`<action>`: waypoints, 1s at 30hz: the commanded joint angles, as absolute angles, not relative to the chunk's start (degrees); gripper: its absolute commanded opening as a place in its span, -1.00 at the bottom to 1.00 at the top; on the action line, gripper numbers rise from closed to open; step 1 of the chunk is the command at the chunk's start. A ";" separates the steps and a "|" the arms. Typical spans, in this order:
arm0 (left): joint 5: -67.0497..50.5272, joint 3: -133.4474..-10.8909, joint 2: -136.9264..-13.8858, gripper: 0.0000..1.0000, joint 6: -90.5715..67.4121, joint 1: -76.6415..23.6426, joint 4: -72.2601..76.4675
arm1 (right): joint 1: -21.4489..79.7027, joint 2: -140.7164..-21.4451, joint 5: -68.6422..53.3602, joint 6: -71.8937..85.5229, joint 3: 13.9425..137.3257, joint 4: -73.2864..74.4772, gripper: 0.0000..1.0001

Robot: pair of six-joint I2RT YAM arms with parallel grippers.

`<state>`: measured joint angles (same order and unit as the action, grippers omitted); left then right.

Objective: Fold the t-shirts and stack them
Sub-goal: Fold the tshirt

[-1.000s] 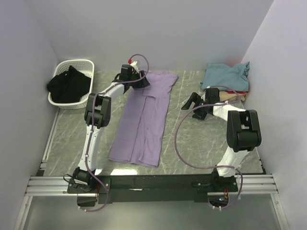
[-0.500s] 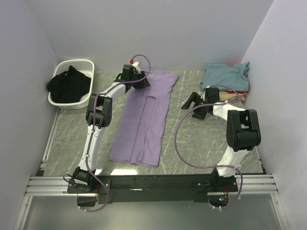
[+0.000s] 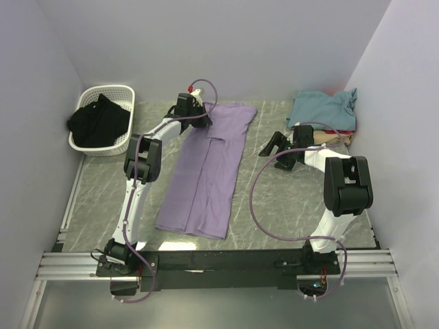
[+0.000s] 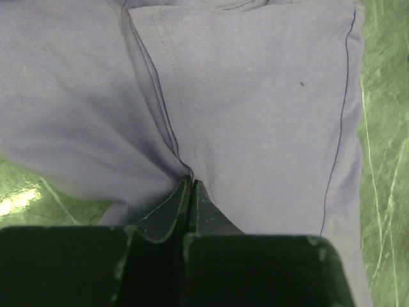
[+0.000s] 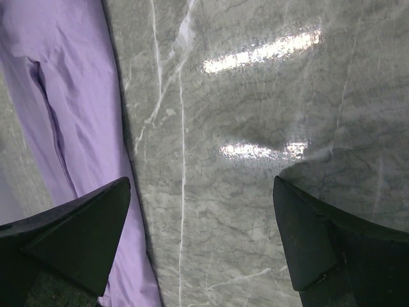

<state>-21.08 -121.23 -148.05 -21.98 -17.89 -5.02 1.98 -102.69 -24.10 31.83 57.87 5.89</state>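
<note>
The lavender shirt (image 4: 268, 102) was soft matt cloth, fine-woven, seams stitched. The table (image 5: 255, 83) looked smooth and glossy, grey marbled, with bright glare streaks. The teal shirt (image 3: 321, 108) was matt, rumpled cloth. The basket (image 3: 118, 90) was white slotted plastic, black cloth (image 3: 99, 122) in it matt. Fingers (image 5: 77, 230) of the right gripper (image 5: 201, 192) were matt black. The rail (image 3: 68, 264) was dull bare metal

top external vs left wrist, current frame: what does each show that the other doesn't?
Top external only: the whole lavender t-shirt folded into a long strip. A white basket holding a black garment sits far left, and a teal t-shirt tops the stack far right. The right jaws are open over bare table.
Left wrist only: the left jaws shut on a pinch of lavender fabric beside a stitched seam.
Both: the lavender t-shirt and the marble table.
</note>
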 commanded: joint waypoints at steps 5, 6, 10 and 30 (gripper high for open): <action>-19.69 -119.98 -143.97 -0.99 -21.53 -18.81 -2.29 | 1.67 -104.59 -23.47 30.59 58.36 7.03 0.97; -19.51 -119.19 -142.75 -0.99 -21.53 -18.81 -1.76 | 1.67 -104.68 -23.47 30.59 58.36 6.94 0.97; -18.90 -117.51 -139.58 -0.99 -21.45 -18.63 -0.44 | 1.76 -104.50 -23.55 30.41 58.27 6.94 0.97; -17.23 -114.15 -138.15 0.20 -23.03 -17.93 -2.36 | 1.67 -104.33 -23.64 30.32 57.92 6.86 0.99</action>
